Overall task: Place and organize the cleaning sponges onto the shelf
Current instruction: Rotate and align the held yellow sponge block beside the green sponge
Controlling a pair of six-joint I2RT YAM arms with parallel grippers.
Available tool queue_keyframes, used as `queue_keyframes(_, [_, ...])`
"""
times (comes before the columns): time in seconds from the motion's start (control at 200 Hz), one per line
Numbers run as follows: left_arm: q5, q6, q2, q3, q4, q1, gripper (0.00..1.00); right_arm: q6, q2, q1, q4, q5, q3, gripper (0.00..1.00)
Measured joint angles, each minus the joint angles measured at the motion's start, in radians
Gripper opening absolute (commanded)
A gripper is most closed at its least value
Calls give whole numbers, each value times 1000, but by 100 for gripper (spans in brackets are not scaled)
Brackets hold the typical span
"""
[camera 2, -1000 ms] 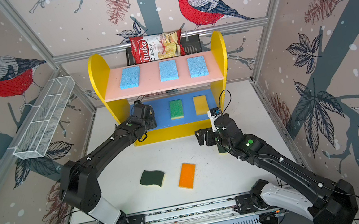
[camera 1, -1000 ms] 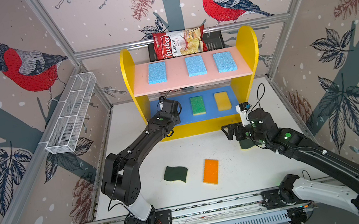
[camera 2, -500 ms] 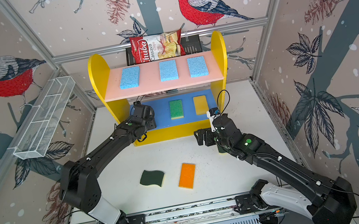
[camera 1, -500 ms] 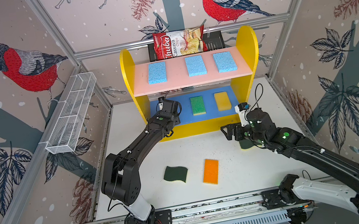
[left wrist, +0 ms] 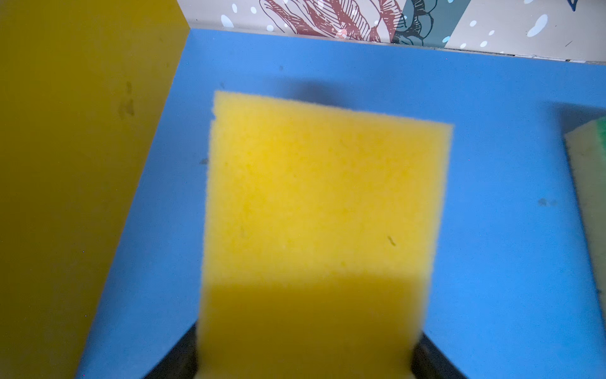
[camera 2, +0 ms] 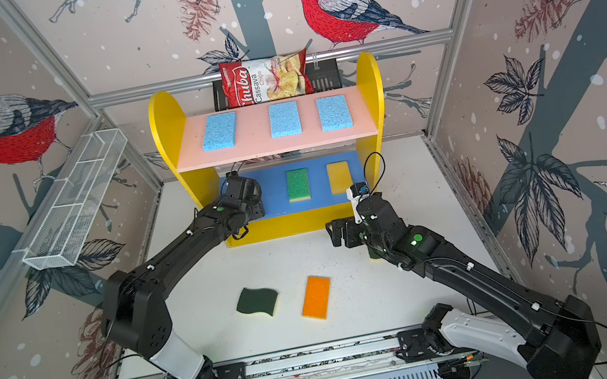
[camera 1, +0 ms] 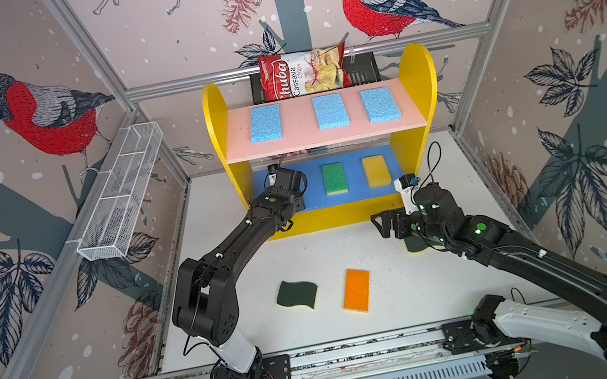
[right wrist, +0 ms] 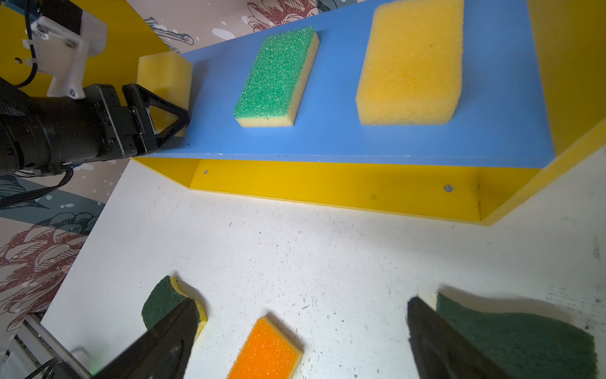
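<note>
Left jaws have eased wider around yellow sponge [left wrist: 321,203] over blue shelf board [left wrist: 498,137]

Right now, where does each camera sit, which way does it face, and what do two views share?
Both top views: high at the front, looking down and back at the shelf; left arm and right arm show.
Left wrist: on the left arm, facing along the blue middle board; a yellow sponge fills it, between its jaws.
Right wrist: on the right arm, low over the table, facing the shelf front; its jaws stand apart.
Shared: both wrist views show that yellow sponge and the green-topped sponge.
</note>
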Motion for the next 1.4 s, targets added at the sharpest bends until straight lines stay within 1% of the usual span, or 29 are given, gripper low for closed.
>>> queue_keyframes(0.67, [-4, -19, 20, 28, -25, 6, 79, 0, 3, 19, -1, 7, 11, 99])
queue_keyframes(0.906, [-2, -21, 21, 28, -23, 6, 83, 4, 2, 27, -5, 15, 14, 100])
queue_keyframes(1.396, [0, -19, 16, 24, -24, 6, 84, 8, 15, 59, -7, 29, 23, 99])
